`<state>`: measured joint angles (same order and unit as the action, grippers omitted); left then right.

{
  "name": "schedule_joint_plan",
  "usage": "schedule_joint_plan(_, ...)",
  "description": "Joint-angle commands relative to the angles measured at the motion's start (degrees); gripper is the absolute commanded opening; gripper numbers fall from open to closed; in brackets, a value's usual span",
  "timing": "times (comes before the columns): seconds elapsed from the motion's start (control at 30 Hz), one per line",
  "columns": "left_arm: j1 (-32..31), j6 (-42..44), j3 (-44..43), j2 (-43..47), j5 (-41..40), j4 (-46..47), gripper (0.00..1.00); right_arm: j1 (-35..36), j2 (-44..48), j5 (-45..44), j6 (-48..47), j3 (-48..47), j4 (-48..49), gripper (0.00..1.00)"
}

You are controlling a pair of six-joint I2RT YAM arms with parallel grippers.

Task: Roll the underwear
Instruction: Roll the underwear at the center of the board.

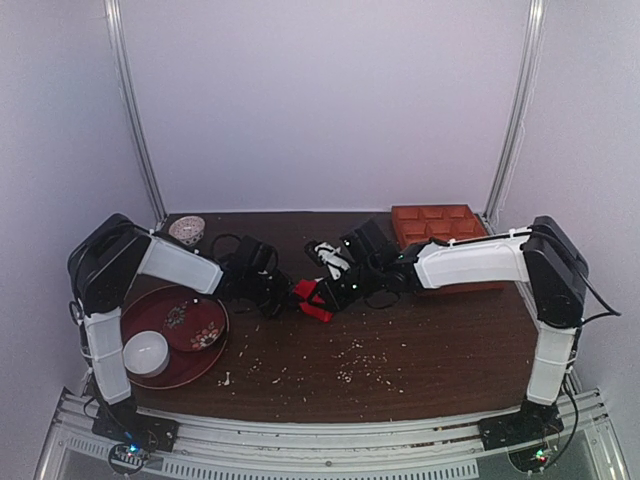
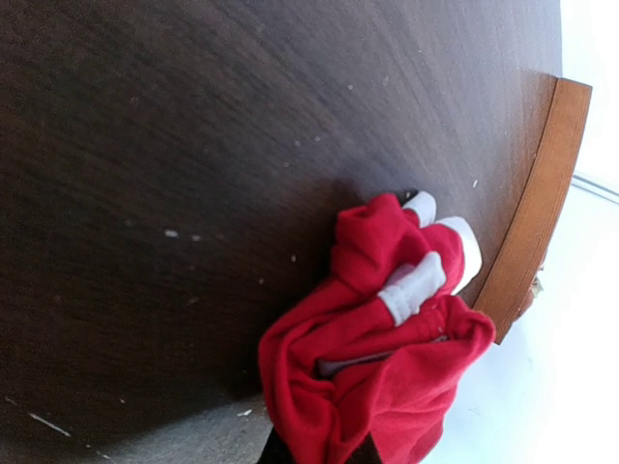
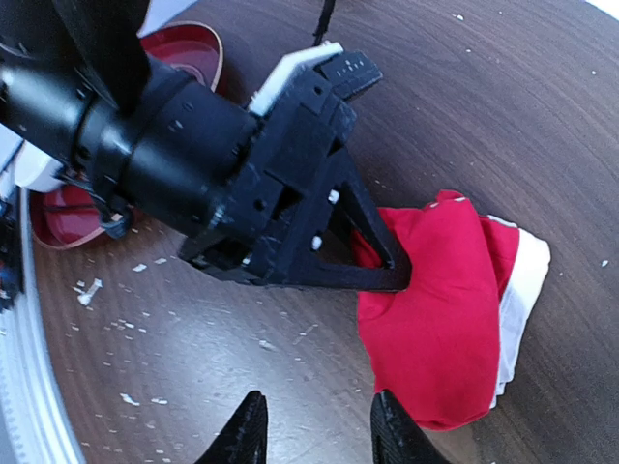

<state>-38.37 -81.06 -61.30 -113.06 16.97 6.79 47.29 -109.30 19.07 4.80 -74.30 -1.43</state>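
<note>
**A:** What are we taking in first?

**B:** We are looking at the dark wooden tabletop (image 1: 430,345), which is filling about a third of the overhead view. The left arm (image 1: 180,265) and the right arm (image 1: 470,262) are reaching in from their own sides and nearly meeting at its middle.

**A:** And around them?

**B:** We are seeing a brown tray (image 1: 432,225) with moulded compartments sitting at the far right, partly under the right arm. A round red tray (image 1: 185,372) is sitting at the near left, with a white bowl (image 1: 146,352) resting in it.

**A:** Where is the underwear?

**B:** The underwear (image 3: 440,329) is lying crumpled on the tabletop near the middle, between the two end effectors and well apart from both trays. Its white band (image 3: 517,290) is showing along the edge farthest from the grip.

**A:** So we are seeing a grip?

**B:** We are. The left end effector (image 3: 397,277) is pinching a fold of the red fabric, its fingers closed tight on it (the left wrist view is showing the cloth bunched right up against that camera). The right end effector (image 3: 319,435) is hovering just beside the underwear, its fingers standing moderately apart with nothing between them.

**A:** Anything smaller?

**B:** Pale crumbs (image 1: 350,355) are lying scattered over the near half of the tabletop.
</note>
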Motion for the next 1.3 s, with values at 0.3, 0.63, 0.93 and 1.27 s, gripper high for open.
schedule_joint_plan(0.3,-0.2,0.2,-0.8,-0.6,0.3,0.0,0.00,1.8,-6.7,-10.6,-10.3,-2.1,-4.2,0.39)
schedule_joint_plan(0.63,-0.1,-0.3,-0.2,-0.6,0.5,0.7,0.00,3.6,-10.2,-14.0,-12.5,-3.2,-4.7,0.45)
schedule_joint_plan(0.93,-0.1,-1.0,0.3,-0.4,1.0,1.8,0.00,4.3,-15.1,-17.8,-13.6,-7.5,-8.4,0.41)
schedule_joint_plan(1.27,0.0,-1.1,0.6,0.9,0.8,2.0,0.16,4.2,-13.3,-16.2,-12.6,-5.9,-7.8,0.12)
